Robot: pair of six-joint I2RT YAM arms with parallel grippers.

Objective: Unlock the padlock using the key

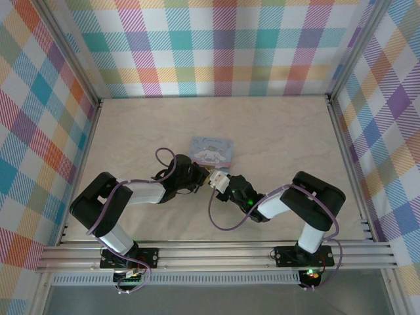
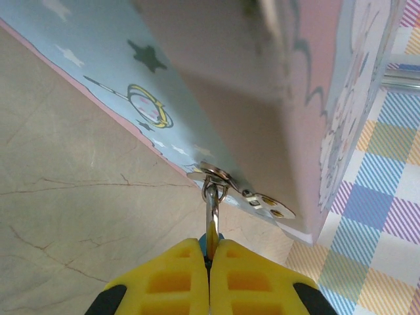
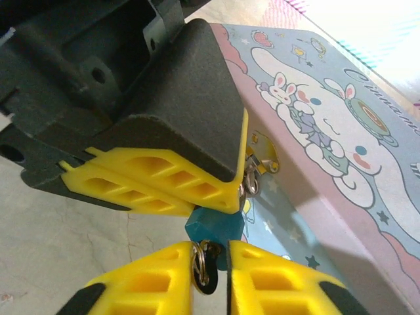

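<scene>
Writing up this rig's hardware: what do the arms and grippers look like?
The left arm and right arm have black joints and silvery-white links, each trailed by a purple cable. The left gripper and right gripper have dark bodies and yellow fingers with moulded pockets. A green light glows on the right arm.

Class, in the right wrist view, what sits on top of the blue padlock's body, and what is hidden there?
The left gripper, shut, sits right above the padlock. Its fingers cover most of the shackle; a silvery bit shows beside the tin box.
</scene>
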